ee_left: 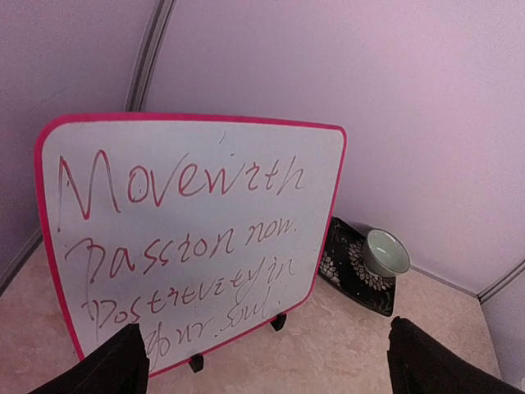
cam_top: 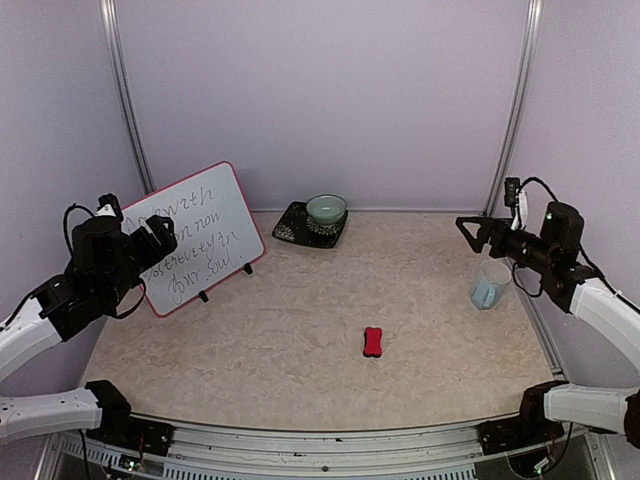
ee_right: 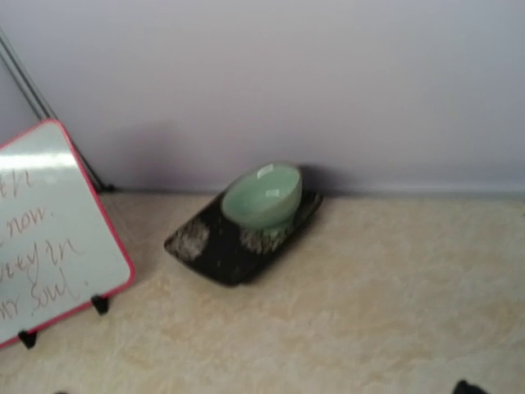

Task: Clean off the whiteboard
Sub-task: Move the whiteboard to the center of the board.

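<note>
The whiteboard [cam_top: 200, 235] stands tilted on small black feet at the back left, pink-red frame, covered in handwriting. It fills the left and middle of the left wrist view [ee_left: 189, 230], and its right edge shows in the right wrist view [ee_right: 49, 238]. My left gripper [cam_top: 155, 238] is open and empty, held in the air just in front of the board's left part; its fingertips [ee_left: 123, 365] show at the bottom corners. A small red eraser block [cam_top: 372, 341] lies on the table in the middle front. My right gripper [cam_top: 472, 232] is open and empty, raised at the right.
A black patterned tray [cam_top: 290, 228] with a pale green bowl [cam_top: 326, 208] sits at the back centre, right of the board; both also show in the right wrist view [ee_right: 205, 246]. A clear bluish cup [cam_top: 490, 285] stands below my right gripper. Walls enclose three sides.
</note>
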Tool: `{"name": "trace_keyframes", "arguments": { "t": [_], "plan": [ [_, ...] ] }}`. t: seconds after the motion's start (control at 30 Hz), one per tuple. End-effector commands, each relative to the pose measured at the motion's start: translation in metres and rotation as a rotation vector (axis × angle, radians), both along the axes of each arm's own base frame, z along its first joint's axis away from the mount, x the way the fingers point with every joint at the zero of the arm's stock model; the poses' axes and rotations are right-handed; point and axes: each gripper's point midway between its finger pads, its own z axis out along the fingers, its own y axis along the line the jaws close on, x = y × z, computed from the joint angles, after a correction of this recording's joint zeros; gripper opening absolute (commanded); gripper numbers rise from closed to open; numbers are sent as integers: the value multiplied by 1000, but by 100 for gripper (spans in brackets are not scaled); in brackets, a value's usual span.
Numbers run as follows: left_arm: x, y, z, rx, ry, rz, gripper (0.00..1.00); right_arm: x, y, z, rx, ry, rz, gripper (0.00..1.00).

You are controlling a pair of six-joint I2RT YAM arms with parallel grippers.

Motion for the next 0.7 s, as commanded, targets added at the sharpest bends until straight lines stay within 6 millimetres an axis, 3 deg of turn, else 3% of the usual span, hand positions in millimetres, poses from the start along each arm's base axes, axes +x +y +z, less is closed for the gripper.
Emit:
{"name": "trace_keyframes", "arguments": {
  "t": [0.0,0.33,0.67],
  "plan": [
    [-3,3,-47,-19,115,96,99,6,15,-16,-54,44,17,100],
    [-9,0,-104,-81,230,228,99,12,41,-32,-123,73,7,100],
    [0,-11,-145,46,324,340,94,8,49,-32,-137,69,14,100]
  ]
}}
